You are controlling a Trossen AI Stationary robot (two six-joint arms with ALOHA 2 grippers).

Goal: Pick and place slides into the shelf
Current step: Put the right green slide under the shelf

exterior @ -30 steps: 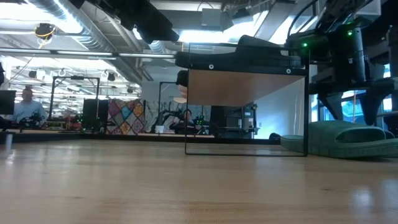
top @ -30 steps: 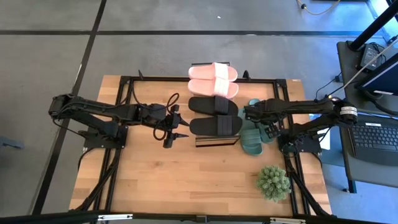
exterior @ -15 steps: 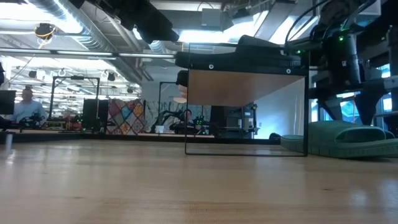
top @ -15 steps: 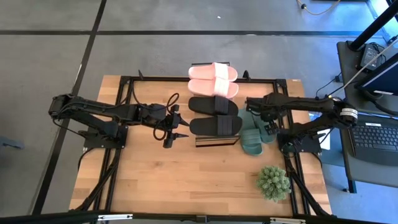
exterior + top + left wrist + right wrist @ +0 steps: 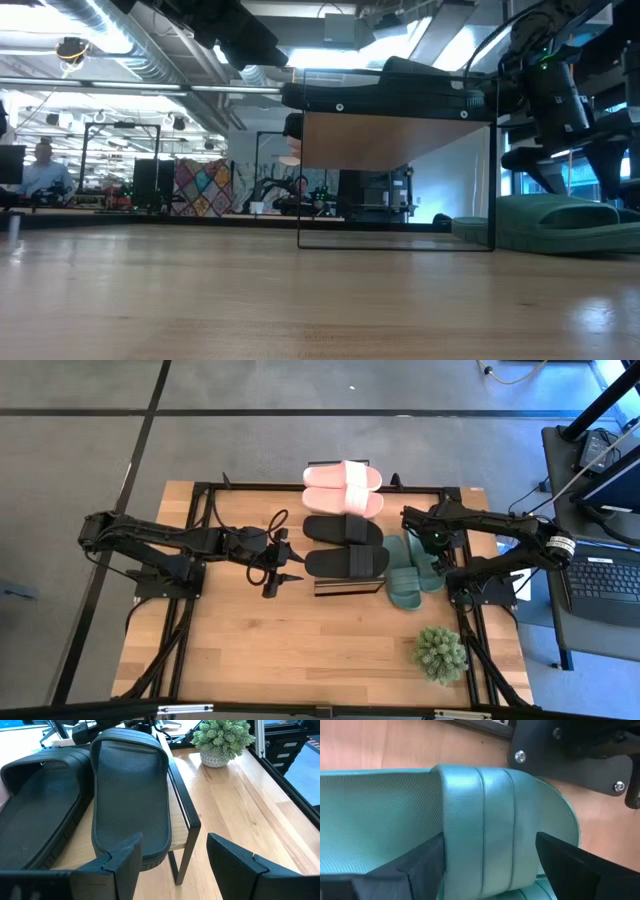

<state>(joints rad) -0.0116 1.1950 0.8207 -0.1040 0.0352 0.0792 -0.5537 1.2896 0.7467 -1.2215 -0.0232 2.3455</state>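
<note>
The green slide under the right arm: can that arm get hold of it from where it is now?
Probably yes. The right gripper hangs right over the green slide, fingers open on either side of its strap, and nothing lies between them. The black slides on the shelf sit off to one side.

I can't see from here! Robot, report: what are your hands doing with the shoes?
Right gripper open, straddling green slide's strap. Left gripper open, waiting by black slides on shelf. Nothing blocking.

grey floor (image 5: 90, 450), laptop desk (image 5: 600, 575), ceiling ducts (image 5: 120, 40)
</note>
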